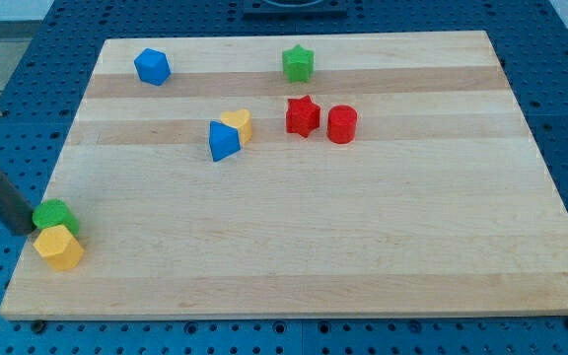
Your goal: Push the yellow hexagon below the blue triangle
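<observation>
table (294,256): wooden, carries all blocks. no jaws fitted; my tip (34,230) touches the green block (55,214) at its 9 o'clock. yellow hexagon (59,248) lies at the table's 8 o'clock edge, well apart from the blue triangle (223,141) near centre.

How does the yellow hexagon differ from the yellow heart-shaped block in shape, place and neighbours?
The yellow hexagon has six sides; the yellow heart has rounded lobes. The hexagon lies at the board's lower left corner, the heart near the upper middle. The hexagon touches a green block, beside my tip; the heart touches the blue triangle. Both are yellow and lie flat.
</observation>
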